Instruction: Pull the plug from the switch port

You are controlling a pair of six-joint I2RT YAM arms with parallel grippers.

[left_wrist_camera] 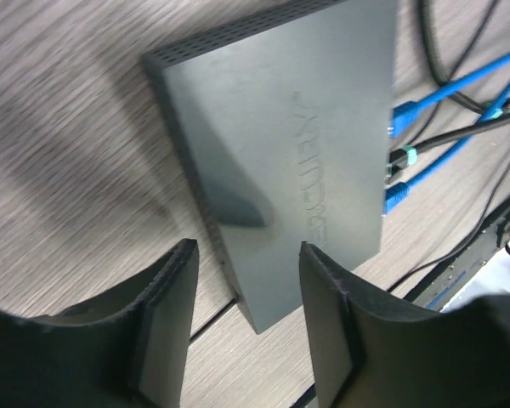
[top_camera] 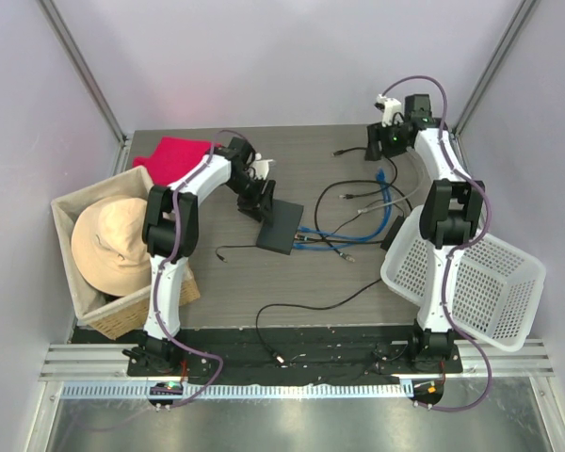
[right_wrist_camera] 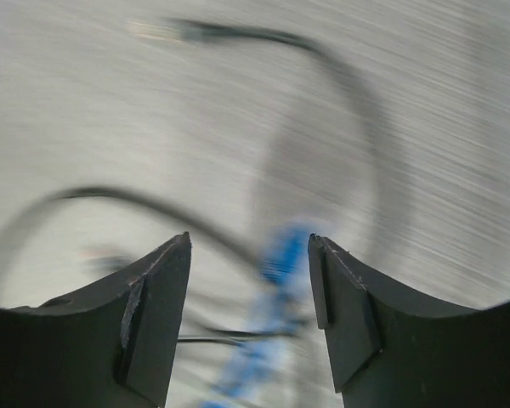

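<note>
Roughly near-to-far, long switch (top_camera: 280, 226), socket edge (top_camera: 299, 229) rightward.

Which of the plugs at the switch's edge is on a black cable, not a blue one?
The middle plug, dark with a greenish boot; the blue plugs sit on either side of it.

The top view looks steeply down from above and behind the arm bases (top_camera: 160, 363), wide enough for the whole table (top_camera: 217, 282). The left wrist view hangs close over the switch (left_wrist_camera: 280, 153) at mid-table, which the top view also shows. The right wrist view, blurred, looks down close over a blue cable (right_wrist_camera: 276, 263) at the far right.
</note>
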